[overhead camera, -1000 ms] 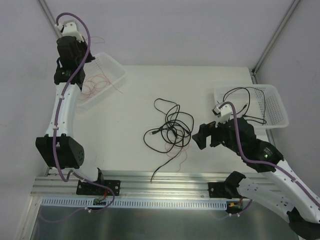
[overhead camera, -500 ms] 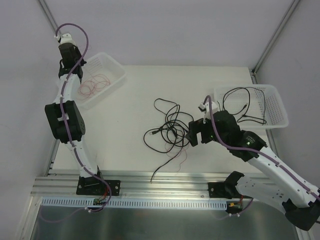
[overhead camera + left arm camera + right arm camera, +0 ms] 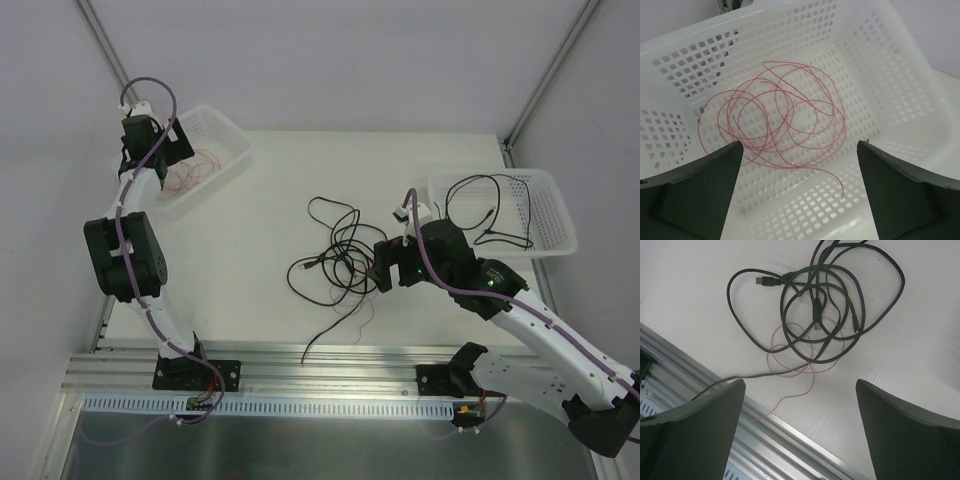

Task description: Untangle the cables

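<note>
Knot of black and red cables on table, beside wide-open, empty right gripper.
Light, limp, snag-prone; best pinched at loose outer loop. Left gripper wide, empty, above basket of red wire.

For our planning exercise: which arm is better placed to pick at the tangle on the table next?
Right. The right tool, open, hovers over the tangled cables; the left tool hangs far off over the white basket holding a red wire.
</note>
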Robot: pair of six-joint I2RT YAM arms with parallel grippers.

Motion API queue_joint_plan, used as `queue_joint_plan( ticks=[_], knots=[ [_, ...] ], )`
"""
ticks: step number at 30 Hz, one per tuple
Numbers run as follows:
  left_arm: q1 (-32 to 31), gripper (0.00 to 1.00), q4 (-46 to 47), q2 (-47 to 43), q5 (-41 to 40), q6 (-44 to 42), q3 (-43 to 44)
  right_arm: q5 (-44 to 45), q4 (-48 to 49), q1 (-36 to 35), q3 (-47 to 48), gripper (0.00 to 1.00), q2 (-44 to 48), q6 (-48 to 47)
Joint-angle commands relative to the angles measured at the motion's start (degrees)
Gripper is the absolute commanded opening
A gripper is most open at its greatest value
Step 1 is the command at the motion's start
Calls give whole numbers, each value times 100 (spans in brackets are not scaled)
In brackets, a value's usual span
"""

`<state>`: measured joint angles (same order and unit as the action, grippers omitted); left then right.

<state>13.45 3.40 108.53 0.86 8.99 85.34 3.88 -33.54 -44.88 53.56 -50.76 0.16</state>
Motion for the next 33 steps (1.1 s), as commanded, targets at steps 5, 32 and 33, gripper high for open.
queue_joint_plan(
  ticks=[5,32,33],
  knots=[
    [-518,99,-714,-2194,441,585,-1087,-149,-109,32,120,99,-117,677],
    [-4940,92,-1465,-3200,300,2757,-4360,-1417,1605,349,-1076,49,-2691,458],
    [-4940,90,-1465,-3076,300,2766,-4316,-1381,1614,314,-1041,49,-2798,467]
  ],
)
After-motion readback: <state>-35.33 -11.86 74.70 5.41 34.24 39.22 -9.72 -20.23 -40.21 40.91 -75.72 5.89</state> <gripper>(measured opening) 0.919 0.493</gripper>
